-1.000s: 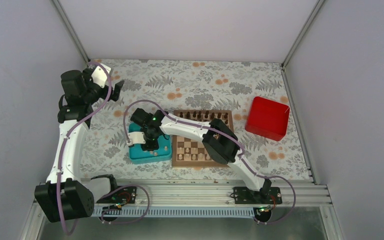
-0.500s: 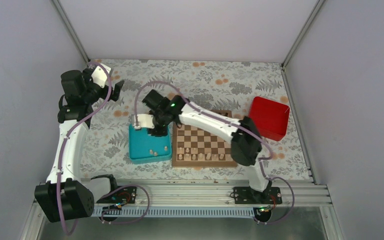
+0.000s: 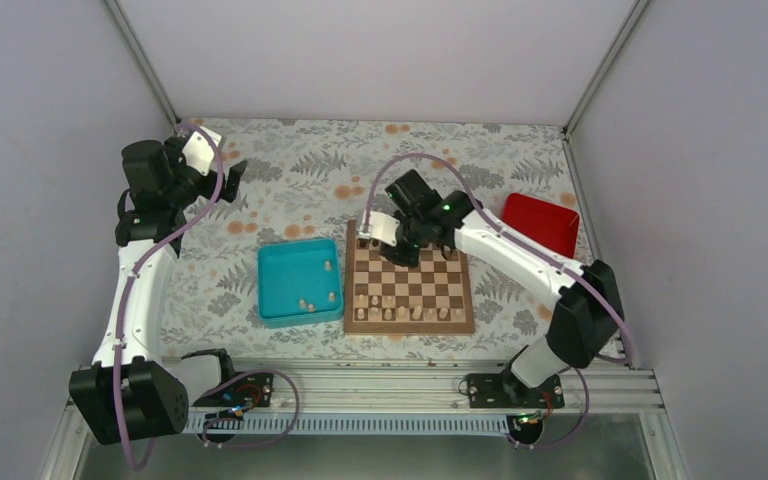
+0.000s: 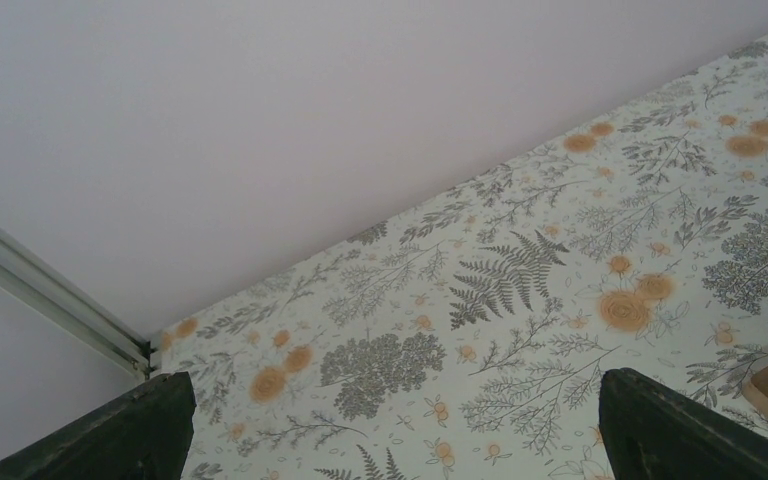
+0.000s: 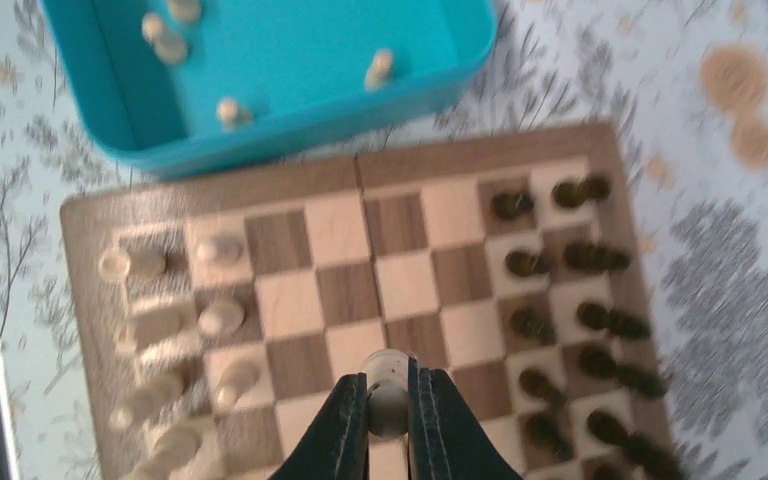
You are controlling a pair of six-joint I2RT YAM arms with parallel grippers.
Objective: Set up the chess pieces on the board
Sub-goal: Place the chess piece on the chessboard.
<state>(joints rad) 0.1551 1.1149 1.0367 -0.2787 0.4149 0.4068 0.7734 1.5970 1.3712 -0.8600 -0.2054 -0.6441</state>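
The right gripper (image 5: 388, 412) pinches one pale piece (image 5: 387, 372) between its dark fingers, which press against the piece's sides. The piece is small, beige and round-headed; it may be a pawn, though the wrist view is too blurred to be sure. It hangs over the middle squares of the board (image 3: 415, 282), lifted clear of the wood.

More of the chess pieces (image 3: 401, 313) stand in the board's nearest ranks. They are tiny turned wooden shapes, each narrower than its square. A few others lie loose in the teal tray (image 3: 272, 300), which sits just beside the board's left edge.

The dark pieces (image 5: 560, 262) fill the far ranks. A red box (image 3: 550, 222) sits to the right, partly hidden behind the right arm.

The left gripper (image 3: 232, 176) is raised over the patterned table (image 4: 520, 330) near its far left corner, well apart from the board, with its fingers (image 4: 132, 438) spread wide and holding nothing.
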